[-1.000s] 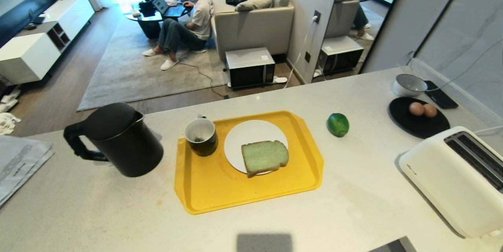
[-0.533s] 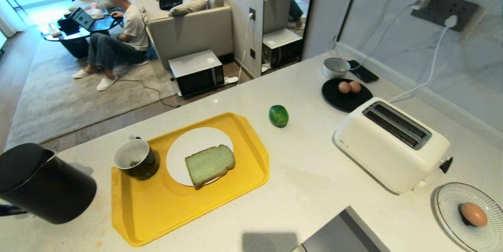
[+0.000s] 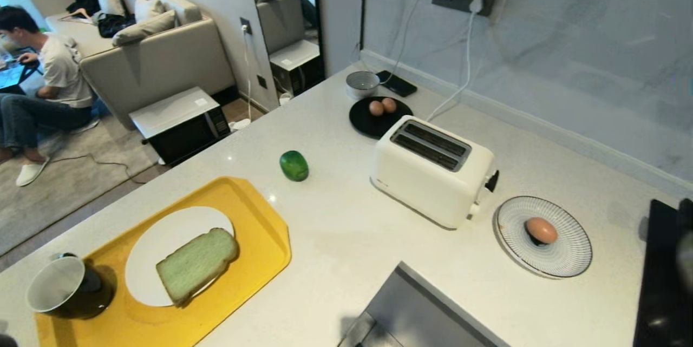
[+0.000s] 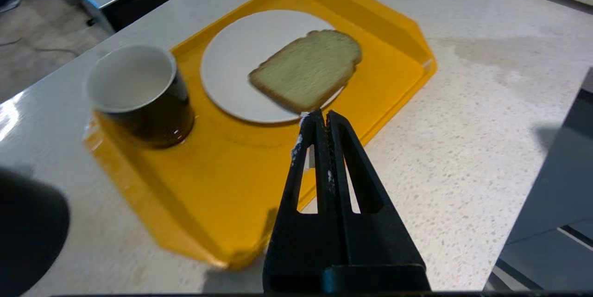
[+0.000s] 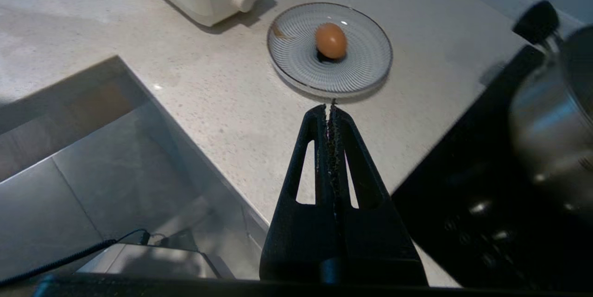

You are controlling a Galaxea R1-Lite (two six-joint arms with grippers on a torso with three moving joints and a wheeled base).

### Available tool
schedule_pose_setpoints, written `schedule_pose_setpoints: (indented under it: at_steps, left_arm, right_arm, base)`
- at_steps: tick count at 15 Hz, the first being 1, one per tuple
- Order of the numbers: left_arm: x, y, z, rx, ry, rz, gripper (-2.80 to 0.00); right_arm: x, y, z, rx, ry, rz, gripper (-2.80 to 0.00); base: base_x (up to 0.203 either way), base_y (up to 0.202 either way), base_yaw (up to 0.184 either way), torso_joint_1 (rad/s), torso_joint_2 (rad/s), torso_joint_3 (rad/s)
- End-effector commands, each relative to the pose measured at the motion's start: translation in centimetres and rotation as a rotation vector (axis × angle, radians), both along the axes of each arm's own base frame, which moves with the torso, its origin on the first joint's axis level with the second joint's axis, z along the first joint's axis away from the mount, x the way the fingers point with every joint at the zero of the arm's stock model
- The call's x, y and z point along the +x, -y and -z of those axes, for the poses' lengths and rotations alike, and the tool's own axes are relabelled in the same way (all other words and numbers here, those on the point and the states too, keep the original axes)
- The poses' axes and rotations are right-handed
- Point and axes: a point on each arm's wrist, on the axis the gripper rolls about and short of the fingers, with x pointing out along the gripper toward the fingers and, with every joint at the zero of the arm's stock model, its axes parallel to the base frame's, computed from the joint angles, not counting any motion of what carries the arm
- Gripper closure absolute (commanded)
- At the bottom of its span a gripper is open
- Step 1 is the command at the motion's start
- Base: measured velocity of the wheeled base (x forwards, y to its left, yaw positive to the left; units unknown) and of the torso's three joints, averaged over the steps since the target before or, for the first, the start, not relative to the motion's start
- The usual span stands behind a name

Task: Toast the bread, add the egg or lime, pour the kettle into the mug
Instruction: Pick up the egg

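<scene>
Camera swung right; bread [image 4: 305, 69] beyond closed left jaws.

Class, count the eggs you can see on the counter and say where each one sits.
3. Two eggs lie side by side on the black plate behind the toaster; one egg sits alone on the striped plate beside it. None looks hidden.

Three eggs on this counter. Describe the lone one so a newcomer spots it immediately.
Find the white toaster. On the side with its lever sits a striped plate; the egg lies alone on it. The other two eggs share a black plate behind the toaster.
</scene>
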Motion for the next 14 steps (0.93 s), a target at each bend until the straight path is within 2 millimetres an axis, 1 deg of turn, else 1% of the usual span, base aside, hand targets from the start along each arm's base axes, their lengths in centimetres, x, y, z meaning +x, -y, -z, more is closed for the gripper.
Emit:
schedule_pose_setpoints:
  at_steps: [1, 2, 8, 9, 10, 11, 12, 13, 14]
  left_arm:
    - [0.0, 0.0, 0.0, 0.0, 0.0, 0.0, 0.0]
    - [0.0, 0.0, 0.0, 0.0, 0.0, 0.0, 0.0]
    - [0.0, 0.0, 0.0, 0.0, 0.0, 0.0, 0.0]
    - [0.0, 0.0, 0.0, 0.0, 0.0, 0.0, 0.0]
    - [0.0, 0.0, 0.0, 0.0, 0.0, 0.0, 0.0]
    - [0.0, 0.0, 0.0, 0.0, 0.0, 0.0, 0.0]
    - [0.0, 0.0, 0.0, 0.0, 0.0, 0.0, 0.0]
    - [0.0, 0.0, 0.0, 0.0, 0.0, 0.0, 0.0]
    - [0.0, 0.0, 0.0, 0.0, 0.0, 0.0, 0.0]
  right_arm:
    - [0.0, 0.0, 0.0, 0.0, -0.002, 0.001, 0.0]
    - [0.0, 0.0, 0.0, 0.0, -0.002, -0.001, 0.0]
    - [0.0, 0.0, 0.0, -0.03, 0.001, -0.002, 0.0]
    - [-0.1, 0.0, -0.2, -0.051, 0.0, -0.001, 0.0]
    - [-0.3, 0.0, -0.9, -0.067, -0.002, 0.0, 0.0]
    - [-0.6, 0.0, -2.5, -0.077, -0.012, 0.0, 0.0]
    - [-0.7, 0.0, -4.6, -0.082, -0.05, 0.0, 0.0]
    - [-0.5, 0.0, -7.2, -0.085, -0.088, -0.002, 0.0]
    - [0.1, 0.0, -9.7, -0.088, -0.159, -0.008, 0.0]
  base:
    - [0.0, 0.004, -0.142, 0.006, 0.0, 0.002]
    - [-0.002, 0.001, -0.097, 0.002, 0.0, 0.007]
    - [0.0, 0.0, 0.0, 0.0, 0.0, 0.0]
    - [0.0, 0.0, 0.0, 0.0, 0.0, 0.0]
    - [0.0, 0.0, 0.0, 0.0, 0.0, 0.0]
    - [0.0, 0.0, 0.0, 0.0, 0.0, 0.0]
    - [0.0, 0.0, 0.0, 0.0, 0.0, 0.0]
    - [0.0, 0.0, 0.0, 0.0, 0.0, 0.0]
    - [0.0, 0.0, 0.0, 0.0, 0.0, 0.0]
